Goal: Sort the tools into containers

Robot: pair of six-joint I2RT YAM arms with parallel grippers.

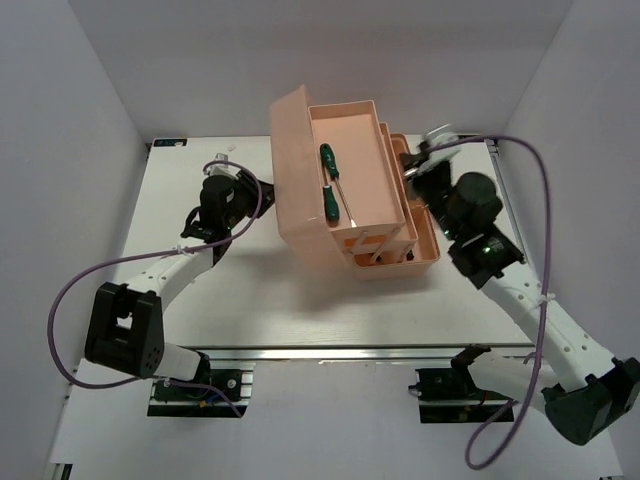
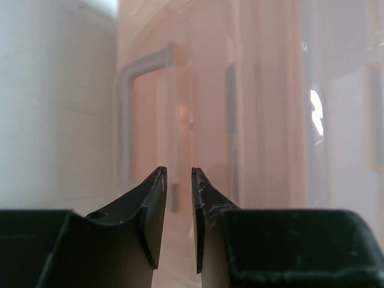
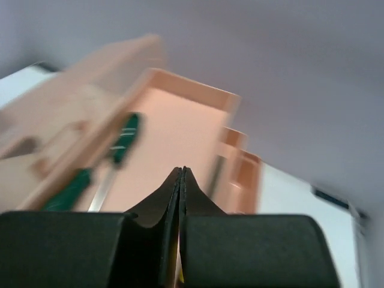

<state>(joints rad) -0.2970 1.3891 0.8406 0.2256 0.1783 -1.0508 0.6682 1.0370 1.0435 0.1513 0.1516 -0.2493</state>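
The salmon-pink toolbox [image 1: 400, 215] stands open mid-table, its lid [image 1: 288, 170] upright on the left. Two green-handled screwdrivers [image 1: 327, 160] [image 1: 327, 201] lie end to end in the top tray; the right wrist view shows them blurred [image 3: 125, 141] [image 3: 69, 189]. My left gripper [image 1: 256, 196] sits just left of the lid, and its fingers [image 2: 179, 171] stand narrowly apart, nothing between them, facing the lid's handle [image 2: 127, 90]. My right gripper [image 1: 414, 172] hovers over the stepped trays on the box's right side. Its fingers [image 3: 182, 169] are pressed shut; a yellow sliver shows low in the slit.
White walls close in the table [image 1: 180, 200] on the left, right and back. The stepped lower trays [image 1: 428, 240] fan out to the right. Purple cables [image 1: 545, 200] loop from both arms. The arm bases and rail run along the near edge.
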